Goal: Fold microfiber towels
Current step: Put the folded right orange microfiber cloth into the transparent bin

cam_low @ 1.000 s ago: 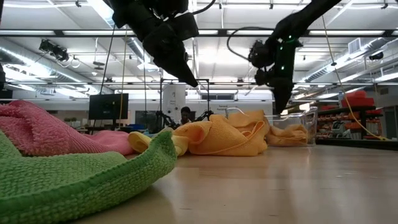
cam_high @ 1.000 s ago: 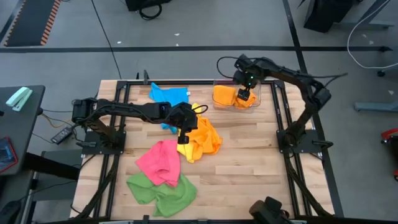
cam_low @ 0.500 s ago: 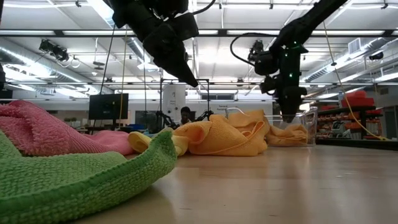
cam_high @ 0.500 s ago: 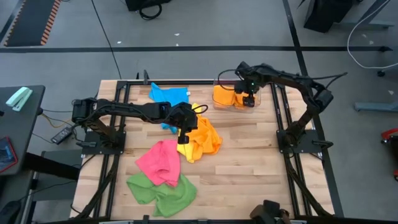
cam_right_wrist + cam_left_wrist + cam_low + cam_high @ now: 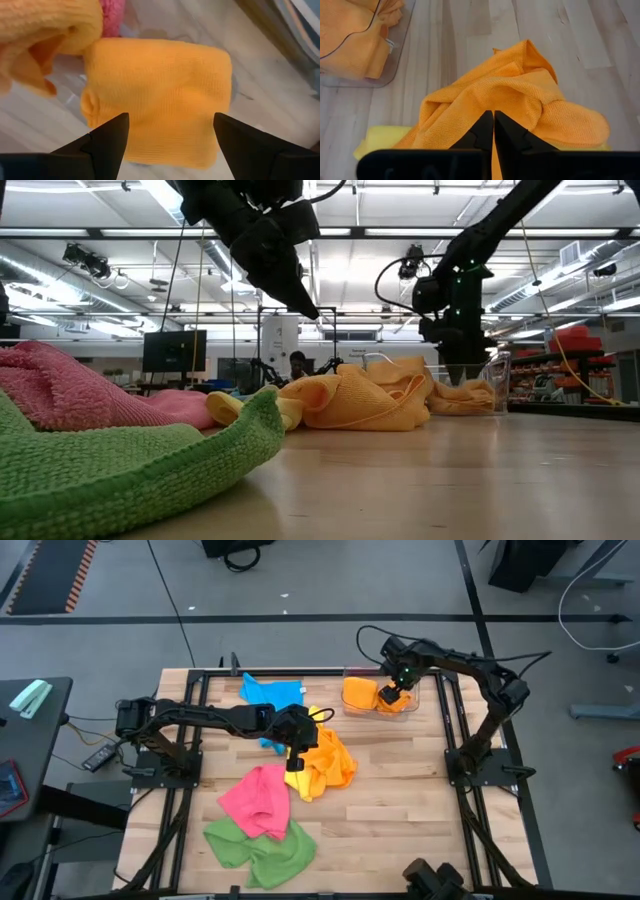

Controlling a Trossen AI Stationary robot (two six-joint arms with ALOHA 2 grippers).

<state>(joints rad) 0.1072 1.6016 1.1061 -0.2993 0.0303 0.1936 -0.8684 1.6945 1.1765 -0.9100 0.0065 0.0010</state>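
The left gripper (image 5: 293, 758) is hovering over the middle of the bench, just above the crumpled orange towel (image 5: 325, 762), and its two fingers are pressed together with nothing between them. In the left wrist view the closed fingertips (image 5: 493, 131) are pointing straight at the heap of this orange towel (image 5: 520, 105), which is lying directly ahead of and under them — so the towel is not to one side of the gripper but beneath it. A yellow towel (image 5: 298, 780) is peeking out from under the orange one, on the side toward the near edge.

The right gripper (image 5: 392, 698) is hanging over the clear plastic bin (image 5: 425, 690) at the far right part of the bench, with its fingers standing wide apart and holding nothing. Below it, inside the bin, a folded orange towel (image 5: 160, 100) is lying flat — a neat rectangle.

The other towels are waiting on the bench: the blue one (image 5: 270, 695) near the far edge, the pink one (image 5: 258, 798) and the green one (image 5: 262, 848) toward the near left corner.

In my judgement the left arm is the nearer one to the crumpled orange towel, and it must first open before it can pinch an edge of it.
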